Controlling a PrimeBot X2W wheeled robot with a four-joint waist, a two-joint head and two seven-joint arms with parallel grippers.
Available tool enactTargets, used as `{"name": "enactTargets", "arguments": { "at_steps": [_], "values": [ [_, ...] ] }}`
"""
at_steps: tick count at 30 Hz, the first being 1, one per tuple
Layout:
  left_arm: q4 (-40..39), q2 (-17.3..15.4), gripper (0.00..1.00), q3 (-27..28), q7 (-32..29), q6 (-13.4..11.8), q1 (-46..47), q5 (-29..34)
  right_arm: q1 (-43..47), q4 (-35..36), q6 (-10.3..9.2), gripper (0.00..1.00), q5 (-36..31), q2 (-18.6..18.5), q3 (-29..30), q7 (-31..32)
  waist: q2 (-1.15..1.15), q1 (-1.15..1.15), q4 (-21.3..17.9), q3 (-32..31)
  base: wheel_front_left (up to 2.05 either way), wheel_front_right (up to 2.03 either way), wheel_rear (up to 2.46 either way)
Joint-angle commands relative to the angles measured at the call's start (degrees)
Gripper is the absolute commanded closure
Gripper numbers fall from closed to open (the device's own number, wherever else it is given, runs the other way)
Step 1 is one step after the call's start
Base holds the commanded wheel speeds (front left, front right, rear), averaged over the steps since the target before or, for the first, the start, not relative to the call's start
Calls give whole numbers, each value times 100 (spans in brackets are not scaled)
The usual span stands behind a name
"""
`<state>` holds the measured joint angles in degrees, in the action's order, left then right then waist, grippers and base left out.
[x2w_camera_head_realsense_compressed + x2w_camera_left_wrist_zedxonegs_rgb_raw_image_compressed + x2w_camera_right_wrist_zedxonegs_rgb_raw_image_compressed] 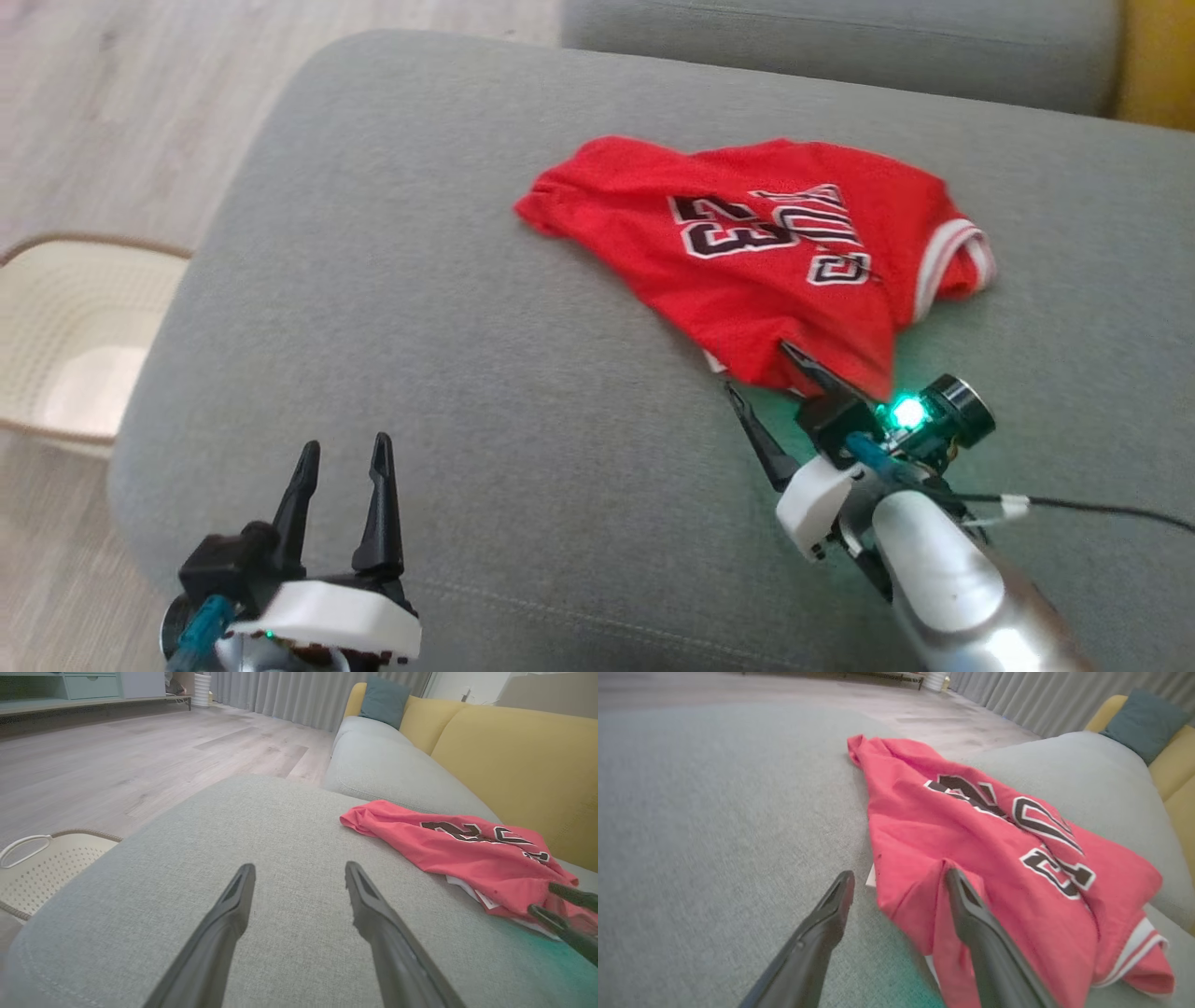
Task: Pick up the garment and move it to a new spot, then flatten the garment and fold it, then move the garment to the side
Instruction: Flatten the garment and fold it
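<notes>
On the grey sofa cushion (420, 280), the garment (775, 252) lies crumpled toward 1 o'clock in the head view. Its long axis runs 9 to 3 o'clock, with the striped trim at the 3 o'clock end, the plain red end at 9, and the lettering (747, 233) upside down to that camera. The right end effector (758, 367) sits at the cloth's 6 o'clock corner, fingers spread wide and gripping nothing. The right wrist view adds that one finger (971, 914) lies over a raised fold while the other is over bare cushion, with white lining (871, 877) peeking out beneath. The left end effector (345, 444), at 7 o'clock, is likewise open and empty above bare fabric. The left wrist view adds a yellow backrest (514, 765) near the garment's far side, and wood floor (117, 756). Bare cushion spreads from 8 to 11 o'clock up to its rounded edge, beyond which stands a pale basket (65, 327).
</notes>
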<state>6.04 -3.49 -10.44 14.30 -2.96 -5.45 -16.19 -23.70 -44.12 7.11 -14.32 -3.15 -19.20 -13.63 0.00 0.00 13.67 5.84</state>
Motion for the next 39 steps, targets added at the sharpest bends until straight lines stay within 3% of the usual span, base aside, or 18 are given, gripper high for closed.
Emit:
{"name": "enactTargets", "arguments": {
  "at_steps": [1, 6, 8, 10, 11, 15, 20, 27, 34, 39],
  "values": [
    [-140, 20, 0, 166, 70, 34, 265, 60, -267, -67, 37, 0, -344, 27, -28, 32, 0, 0, 152, 0, 0, 0, 0],
    [-116, 37, 0, 173, 70, 52, 257, 68, -501, -569, 37, 0, -977, 27, 222, 243, 0, 0, 258, -32, 0, 0, 0],
    [-107, 42, 0, 180, 70, 57, 248, 76, -595, -728, 37, 46, -1205, 27, 340, 344, 0, 0, 282, -49, 0, 0, 0],
    [-102, 46, 0, 194, 70, 56, 237, 83, -675, -807, 37, 73, -1416, 27, 518, 445, 0, 0, 285, -68, 0, 0, 0],
    [-100, 48, 0, 202, 70, 54, 230, 86, -701, -828, 37, 100, -1474, 27, 596, 463, 0, 0, 278, -79, 0, 0, 0],
    [-88, 53, 0, 235, 70, 65, 198, 104, -794, -835, 37, 100, -1413, 27, 721, 282, 0, 0, 207, -138, 0, 0, 0],
    [-52, 56, 0, 273, 70, 95, 183, 141, -908, -501, 37, 100, -435, 27, 146, -40, 0, 0, 44, -234, 0, 0, 0],
    [-12, 59, 0, 314, 70, 128, 172, 191, -1037, 1026, 37, 100, 1012, 27, -1161, -124, 0, 0, -179, -406, 0, 0, 0],
    [-20, 59, 0, 382, 70, 151, 92, 235, -1017, 2959, 37, 100, 1328, 27, -1379, -99, 0, 0, -267, -568, 0, 0, 0],
    [-18, 60, 0, 348, 70, 188, 86, 250, -753, 3271, 37, 100, 1488, 27, -1536, 497, 0, 0, -188, -588, 0, 0, 0]
  ]
}}
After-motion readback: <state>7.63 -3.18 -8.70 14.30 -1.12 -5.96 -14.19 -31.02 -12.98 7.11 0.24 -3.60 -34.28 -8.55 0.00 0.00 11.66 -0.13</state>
